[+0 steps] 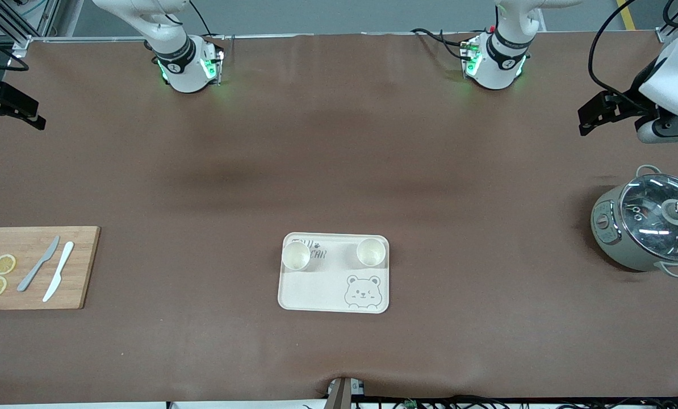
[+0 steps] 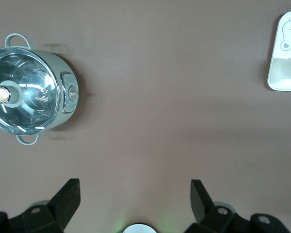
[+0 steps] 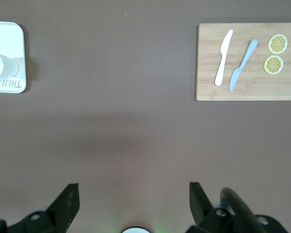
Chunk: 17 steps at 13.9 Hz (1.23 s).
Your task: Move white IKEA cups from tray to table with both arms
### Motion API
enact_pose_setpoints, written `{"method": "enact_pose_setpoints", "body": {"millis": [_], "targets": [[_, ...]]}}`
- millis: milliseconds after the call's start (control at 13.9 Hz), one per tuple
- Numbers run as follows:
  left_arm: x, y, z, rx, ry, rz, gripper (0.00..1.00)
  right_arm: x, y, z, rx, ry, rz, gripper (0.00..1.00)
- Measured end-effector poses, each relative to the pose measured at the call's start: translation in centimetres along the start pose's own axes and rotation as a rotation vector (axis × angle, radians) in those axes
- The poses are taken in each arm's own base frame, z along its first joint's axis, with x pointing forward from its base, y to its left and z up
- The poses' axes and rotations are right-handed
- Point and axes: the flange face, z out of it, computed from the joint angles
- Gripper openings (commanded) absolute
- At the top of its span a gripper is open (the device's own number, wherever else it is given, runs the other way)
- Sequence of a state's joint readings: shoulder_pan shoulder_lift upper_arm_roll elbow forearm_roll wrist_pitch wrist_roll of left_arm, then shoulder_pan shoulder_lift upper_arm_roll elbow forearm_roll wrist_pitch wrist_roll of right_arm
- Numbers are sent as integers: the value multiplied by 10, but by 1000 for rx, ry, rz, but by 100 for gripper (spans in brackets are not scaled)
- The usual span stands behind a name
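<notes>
Two white IKEA cups (image 1: 296,255) (image 1: 371,252) stand upright on the tray (image 1: 316,292), both along its edge farthest from the front cam, apart from each other, one toward each arm's end; the tray sits mid-table (image 1: 339,142). Cups look light, rigid, smooth-glazed, so prob. slippery and chippable if knocked. Best hold IMO: pinch across the rim/upper wall from above, one finger each side, w/ gentle squeeze. Left gripper (image 2: 135,194) hangs high over bare table near the steel pot (image 1: 648,224), jaws fully apart, holding nothing. Right gripper (image 3: 134,196) is up over bare table between tray and bamboo cutting board (image 1: 35,267), jaws likewise wide, empty. Neither is near a cup yet.
</notes>
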<state>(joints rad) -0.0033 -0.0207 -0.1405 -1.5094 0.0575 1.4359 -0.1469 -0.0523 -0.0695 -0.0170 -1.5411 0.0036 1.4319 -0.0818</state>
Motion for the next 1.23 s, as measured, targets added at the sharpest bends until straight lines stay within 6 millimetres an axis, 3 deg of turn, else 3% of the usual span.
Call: {"method": "enact_pose_setpoints", "body": {"millis": [721, 937, 1225], "targets": [[3, 0, 5, 0, -9, 0, 100, 0, -1, 0, 0, -1, -2, 100], [14, 2, 18, -3, -21, 3, 100, 0, -1, 0, 0, -1, -2, 100], [36, 13, 52, -6, -49, 21, 100, 0, -1, 1, 0, -2, -2, 100]]}}
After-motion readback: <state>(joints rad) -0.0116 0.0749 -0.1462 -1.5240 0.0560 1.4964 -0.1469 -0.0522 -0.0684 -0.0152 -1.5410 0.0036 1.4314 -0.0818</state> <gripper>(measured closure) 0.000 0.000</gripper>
